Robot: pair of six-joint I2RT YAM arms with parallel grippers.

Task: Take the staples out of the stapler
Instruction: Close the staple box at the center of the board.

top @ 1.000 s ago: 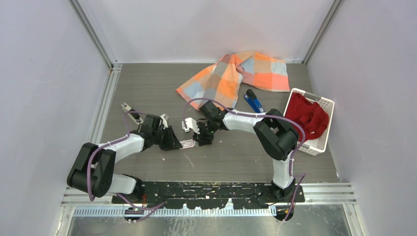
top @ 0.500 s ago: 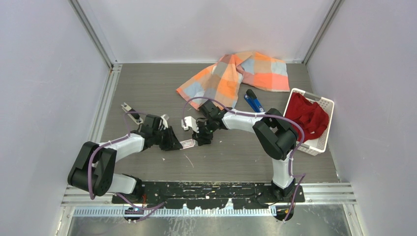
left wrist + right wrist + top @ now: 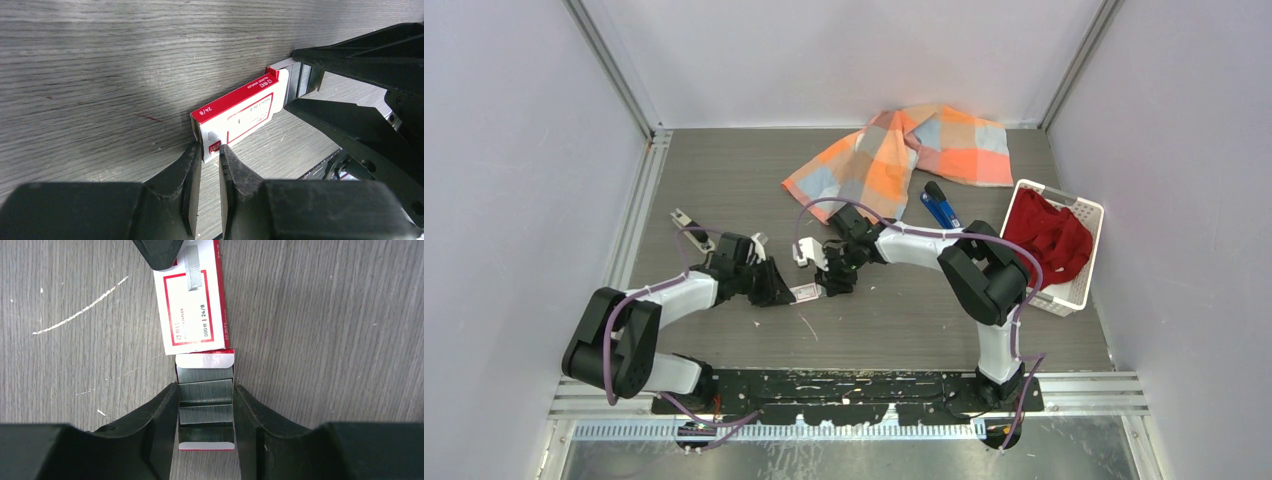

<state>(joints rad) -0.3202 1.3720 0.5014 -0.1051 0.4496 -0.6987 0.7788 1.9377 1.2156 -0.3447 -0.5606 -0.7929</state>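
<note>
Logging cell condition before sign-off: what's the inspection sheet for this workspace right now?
Surface: grey wood-grain table, scratched.
Job's things: blue stapler lying beside checked cloth, untouched; staples strip on red-white packet.
Clutter: checked cloth; white basket holding red cloth.
Pincers: left pincer shut on packet; right pincer shut on its staple-filled tray.
Cables: purple cables loop along both arms.
Surroundings: pale walls enclose the table.
</note>
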